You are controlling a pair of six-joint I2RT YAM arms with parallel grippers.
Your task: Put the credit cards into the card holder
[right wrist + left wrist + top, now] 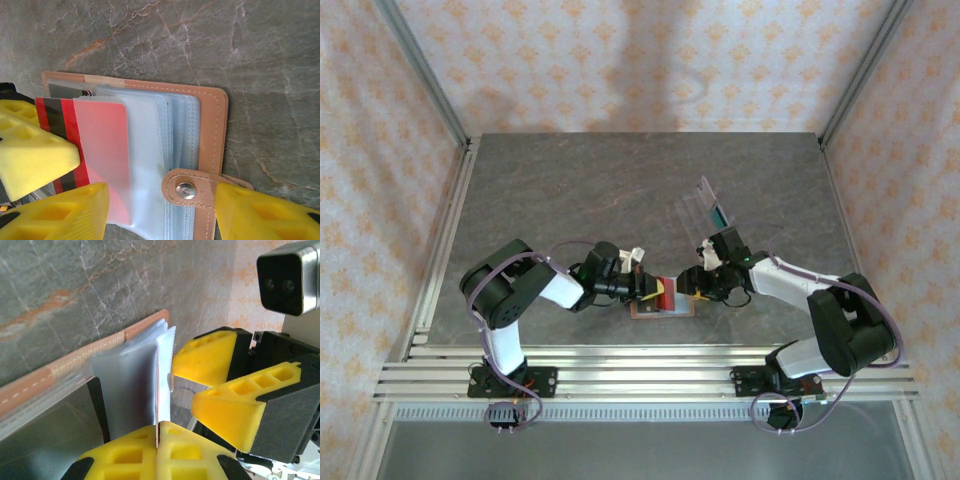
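Open and flat on the grey marbled table [570, 190], close to the front edge: card holder [210, 115], tan leather with a stitched rim. Across its middle, a fan of clear sleeves [150, 150], with the snap tab [186, 190] folded over their right edge.

In the uppermost frosted sleeve: red card [100, 140], more than half inside, its black-striped end sticking out on the left. Under the clear pocket on the cover beside it: dark card [65, 91] with a small light mark, lying flat inside.

Pinched tight on the striped end of the red card: left gripper [157, 440]. From its own wrist, card and sleeve seen edge-on as a thin pale sheet rising from between the yellow pads [125, 455].

Over the right end of the card holder: right gripper [160, 200], jaws well apart, gripping nothing. One yellow finger [60, 215] over the red card's lower corner, the other finger [265, 215] beyond the snap tab, sleeves and tab between the two. In the left wrist view, both tips facing the pinched sheet, the upper one very close to its edge. Touching or not, hard to tell.

Farther back and to the right: clear plastic stand [703, 200], tilted, with a small teal-blue piece [720, 214] in it, well apart from the card holder
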